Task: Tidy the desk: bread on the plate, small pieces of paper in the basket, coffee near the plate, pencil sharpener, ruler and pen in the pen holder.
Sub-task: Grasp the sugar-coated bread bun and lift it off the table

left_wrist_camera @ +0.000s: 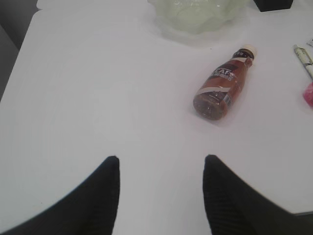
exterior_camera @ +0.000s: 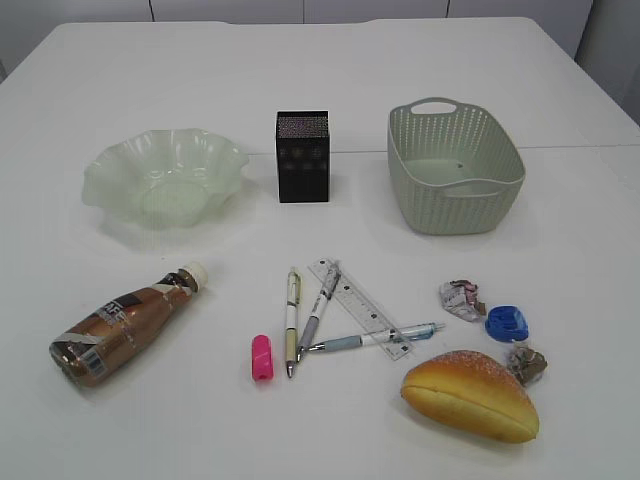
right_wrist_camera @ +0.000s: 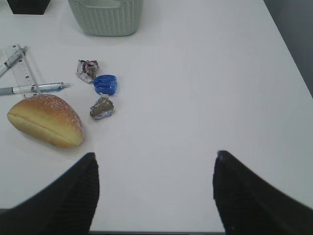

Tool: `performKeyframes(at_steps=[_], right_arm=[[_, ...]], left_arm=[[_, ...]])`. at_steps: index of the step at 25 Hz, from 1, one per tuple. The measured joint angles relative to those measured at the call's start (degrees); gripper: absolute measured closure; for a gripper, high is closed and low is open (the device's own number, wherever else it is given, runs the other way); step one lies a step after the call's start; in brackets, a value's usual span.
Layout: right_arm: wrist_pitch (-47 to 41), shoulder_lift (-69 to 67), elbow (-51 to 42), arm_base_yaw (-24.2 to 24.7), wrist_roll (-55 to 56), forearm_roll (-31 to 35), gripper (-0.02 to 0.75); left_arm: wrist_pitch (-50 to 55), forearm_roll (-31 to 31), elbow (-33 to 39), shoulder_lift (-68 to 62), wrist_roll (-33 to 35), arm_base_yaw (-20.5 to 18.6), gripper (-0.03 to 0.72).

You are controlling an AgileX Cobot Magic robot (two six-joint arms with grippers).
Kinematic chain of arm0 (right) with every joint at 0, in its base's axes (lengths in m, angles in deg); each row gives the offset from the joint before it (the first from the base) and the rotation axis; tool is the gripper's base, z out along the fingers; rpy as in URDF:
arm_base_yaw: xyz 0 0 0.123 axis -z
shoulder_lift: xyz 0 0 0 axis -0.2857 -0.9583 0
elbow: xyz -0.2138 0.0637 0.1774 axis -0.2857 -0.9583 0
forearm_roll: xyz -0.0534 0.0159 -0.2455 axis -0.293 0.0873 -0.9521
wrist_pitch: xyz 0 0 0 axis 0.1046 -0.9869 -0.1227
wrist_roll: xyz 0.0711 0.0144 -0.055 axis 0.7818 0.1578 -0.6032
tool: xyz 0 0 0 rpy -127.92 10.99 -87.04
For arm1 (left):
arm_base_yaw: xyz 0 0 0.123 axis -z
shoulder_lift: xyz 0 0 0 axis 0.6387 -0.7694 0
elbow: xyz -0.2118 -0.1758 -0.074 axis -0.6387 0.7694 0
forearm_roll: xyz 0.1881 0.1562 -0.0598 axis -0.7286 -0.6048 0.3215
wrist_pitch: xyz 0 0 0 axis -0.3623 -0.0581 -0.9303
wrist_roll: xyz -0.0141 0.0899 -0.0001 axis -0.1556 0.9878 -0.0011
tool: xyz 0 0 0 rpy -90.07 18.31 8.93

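Plate (exterior_camera: pixel 165 180), basket (exterior_camera: pixel 455 170), pen holder (exterior_camera: pixel 302 157) empty, left pincer (left_wrist_camera: pixel 159 196), right pincer (right_wrist_camera: pixel 154 196) spread

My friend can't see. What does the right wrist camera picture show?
An open right gripper hovers above a white table. To its left lie the bread, two crumpled paper pieces, a blue paper piece, a pen, the ruler; the basket stands farther back.
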Motion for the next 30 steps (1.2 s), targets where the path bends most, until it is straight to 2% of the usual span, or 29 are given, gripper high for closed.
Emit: performKeyframes(at_steps=[30], right_arm=[[0.0, 0.0, 0.0, 0.0, 0.33, 0.23, 0.178]], left_arm=[[0.0, 0.0, 0.0, 0.0, 0.0, 0.0, 0.315]])
